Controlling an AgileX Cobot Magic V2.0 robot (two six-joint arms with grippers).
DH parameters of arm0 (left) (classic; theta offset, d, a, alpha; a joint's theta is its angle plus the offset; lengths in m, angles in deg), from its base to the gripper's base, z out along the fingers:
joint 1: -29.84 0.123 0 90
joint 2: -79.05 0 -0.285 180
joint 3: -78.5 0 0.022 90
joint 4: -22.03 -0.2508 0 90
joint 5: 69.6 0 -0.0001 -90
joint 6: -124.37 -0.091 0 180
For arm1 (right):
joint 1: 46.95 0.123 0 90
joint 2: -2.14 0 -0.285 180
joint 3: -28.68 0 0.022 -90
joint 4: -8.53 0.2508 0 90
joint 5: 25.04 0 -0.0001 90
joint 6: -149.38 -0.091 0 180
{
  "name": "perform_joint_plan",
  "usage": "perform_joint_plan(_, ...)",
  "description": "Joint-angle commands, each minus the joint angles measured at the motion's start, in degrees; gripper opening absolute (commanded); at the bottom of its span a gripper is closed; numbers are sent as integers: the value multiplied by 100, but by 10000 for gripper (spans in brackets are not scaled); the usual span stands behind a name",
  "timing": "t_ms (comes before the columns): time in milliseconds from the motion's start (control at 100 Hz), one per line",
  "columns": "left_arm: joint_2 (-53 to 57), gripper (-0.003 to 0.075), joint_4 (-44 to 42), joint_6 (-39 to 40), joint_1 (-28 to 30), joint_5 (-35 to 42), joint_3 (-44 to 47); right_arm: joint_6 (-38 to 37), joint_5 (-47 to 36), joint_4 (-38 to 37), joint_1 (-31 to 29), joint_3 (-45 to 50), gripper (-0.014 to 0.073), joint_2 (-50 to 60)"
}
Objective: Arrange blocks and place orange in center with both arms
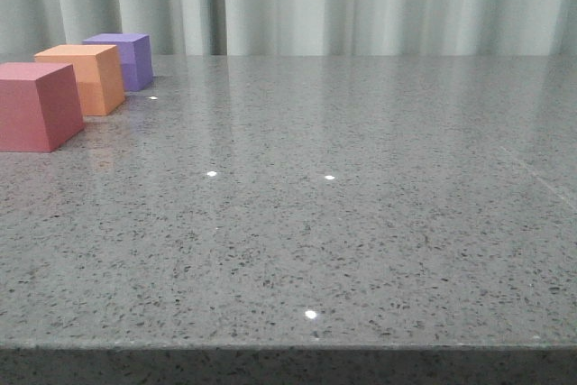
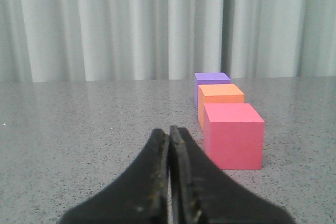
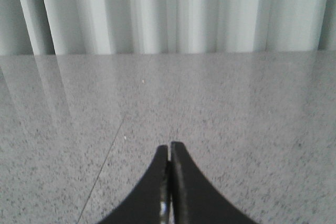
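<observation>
Three cubes stand in a row at the table's left side in the front view: the pink-red cube (image 1: pixel 38 105) nearest, the orange cube (image 1: pixel 87 77) in the middle, the purple cube (image 1: pixel 124 59) farthest. The left wrist view shows the same row: pink-red (image 2: pixel 233 135), orange (image 2: pixel 220 97), purple (image 2: pixel 211 80). My left gripper (image 2: pixel 169 129) is shut and empty, low over the table, short of the pink-red cube and to one side of it. My right gripper (image 3: pixel 169 146) is shut and empty over bare table. Neither gripper shows in the front view.
The grey speckled table (image 1: pixel 343 205) has its front edge (image 1: pixel 288 347) close to the camera. A pale pleated curtain (image 1: pixel 361 2) hangs behind the table's far edge. A thin seam line (image 3: pixel 105 161) runs across the tabletop near the right gripper.
</observation>
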Motion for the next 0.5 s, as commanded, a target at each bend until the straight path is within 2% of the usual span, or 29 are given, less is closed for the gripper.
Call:
perform_joint_plan(0,184,-20,51,-10,8,467,251,-96,-923,36,-17,179,-68,104)
perform_joint_plan(170,184,-20,51,-10,8,467,251,-309,-1748,36,-17,770,-68,104)
perform_joint_plan(490,184,-20,51,-10,8,467,251,-316,-1876,36,-17,752,-68,104)
